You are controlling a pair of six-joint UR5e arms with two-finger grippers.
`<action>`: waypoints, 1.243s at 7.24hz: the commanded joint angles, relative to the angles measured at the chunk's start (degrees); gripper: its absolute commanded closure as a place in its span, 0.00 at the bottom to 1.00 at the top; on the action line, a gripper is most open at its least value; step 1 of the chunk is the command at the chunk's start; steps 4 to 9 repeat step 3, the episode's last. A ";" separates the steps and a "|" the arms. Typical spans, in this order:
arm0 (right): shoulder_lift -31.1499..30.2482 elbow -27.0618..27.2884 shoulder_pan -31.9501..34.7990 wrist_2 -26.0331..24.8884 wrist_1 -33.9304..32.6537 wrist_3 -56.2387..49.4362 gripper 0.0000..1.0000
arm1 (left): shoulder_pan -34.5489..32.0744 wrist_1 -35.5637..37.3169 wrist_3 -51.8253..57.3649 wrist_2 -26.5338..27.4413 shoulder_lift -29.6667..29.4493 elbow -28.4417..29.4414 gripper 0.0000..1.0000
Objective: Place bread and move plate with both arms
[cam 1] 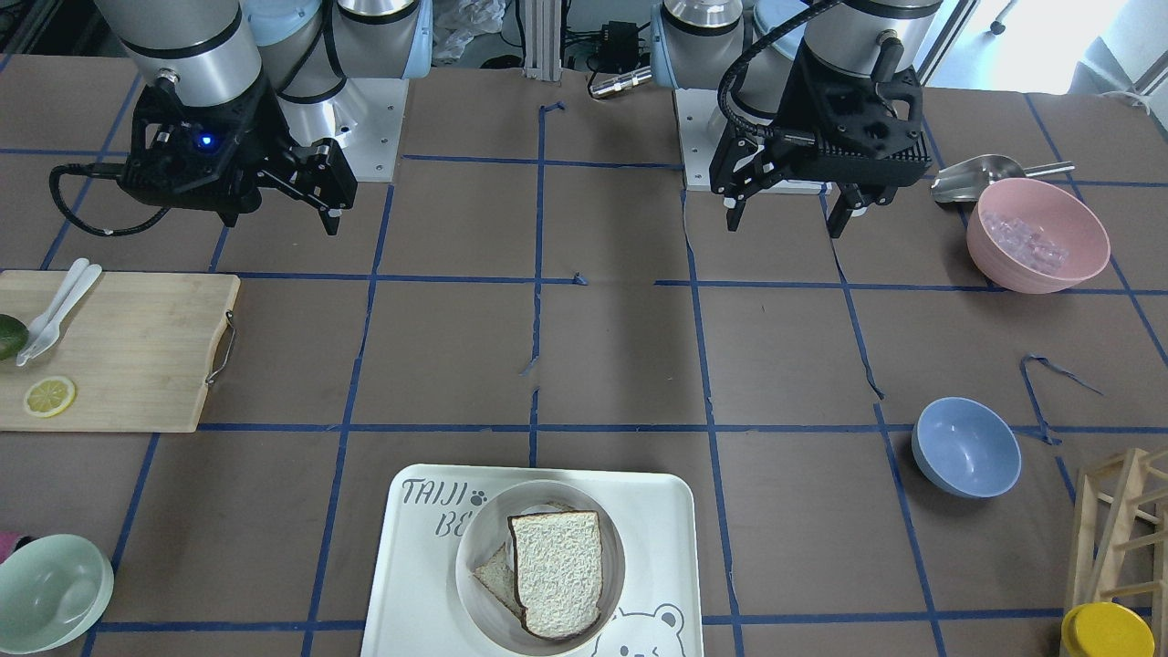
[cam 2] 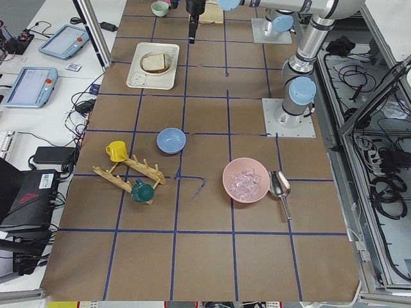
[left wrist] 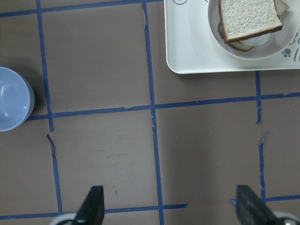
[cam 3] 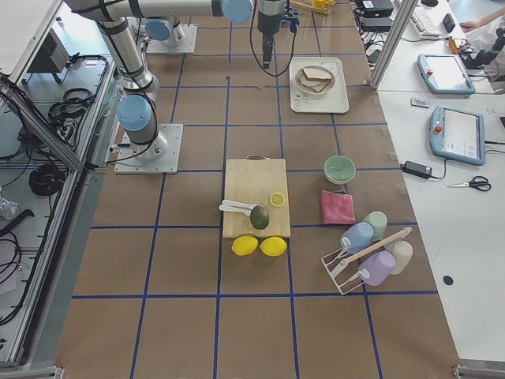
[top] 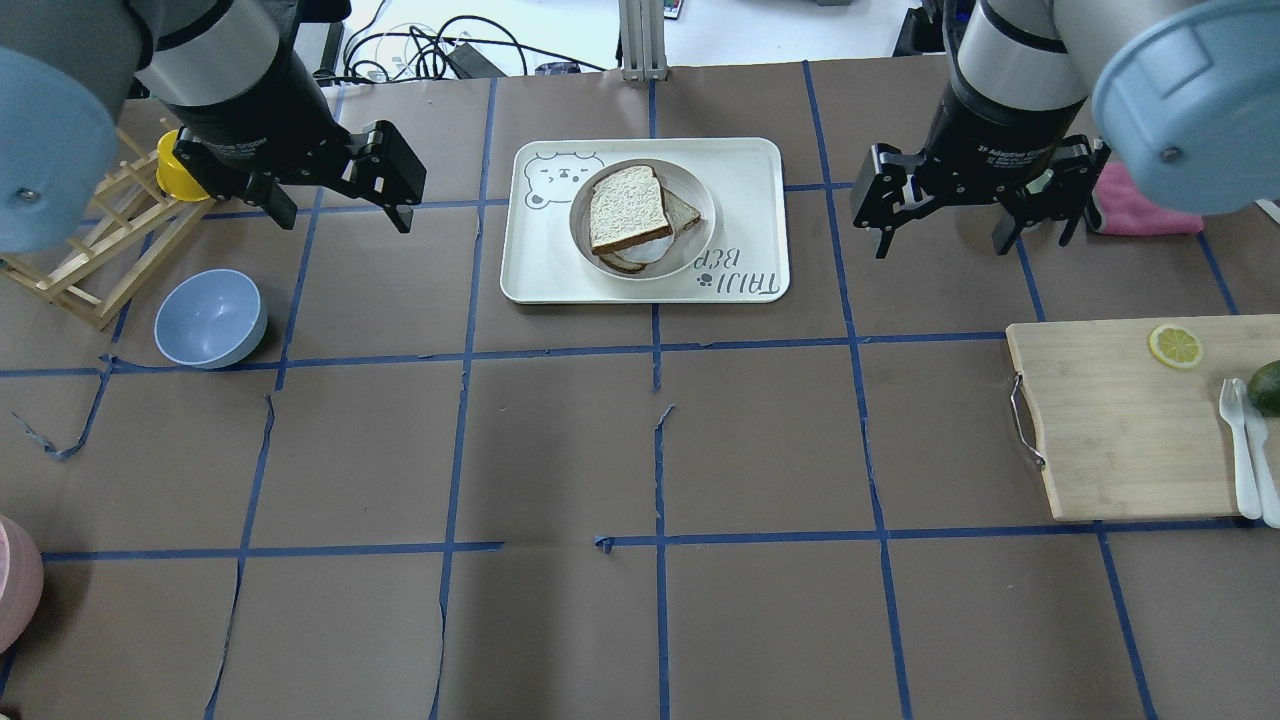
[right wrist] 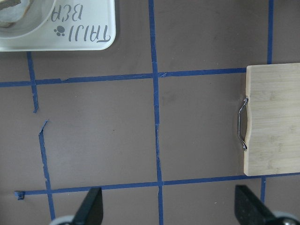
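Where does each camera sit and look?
Front-facing: across the table, facing the robot; left gripper, right gripper, plate.
Overhead: behind the robot, looking down; shares both grippers and plate.
Exterior left: table's left end; left arm near.
Exterior right: table's right end; right arm near.
Left wrist: straight down; own fingertips, bread.
Right wrist: straight down; own fingertips, cutting board.

table (top: 560, 450): brown cover, blue tape grid (top: 657, 440)
side desks (cam 2: 58, 70): white, along operators' side, two teach pendants (cam 2: 31, 86) on top
frame: aluminium post (top: 633, 40) at table edge
cables (cam 2: 379, 186): black, looped on grey strip behind bases
light: bright, even, white glare (cam 1: 1031, 36) in one corner
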 commanded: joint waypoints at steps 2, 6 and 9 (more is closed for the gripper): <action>-0.05 0.00 0.00 -0.01 -0.02 0.00 0.00 | 0.02 -0.05 -0.89 -0.85 0.08 -0.07 0.00; 0.04 0.00 0.00 -0.01 -0.02 0.00 0.00 | -0.07 -0.05 -0.89 -0.85 0.08 -0.07 0.00; 0.04 0.00 0.00 -0.01 -0.02 0.00 0.00 | -0.07 -0.05 -0.89 -0.85 0.08 -0.07 0.00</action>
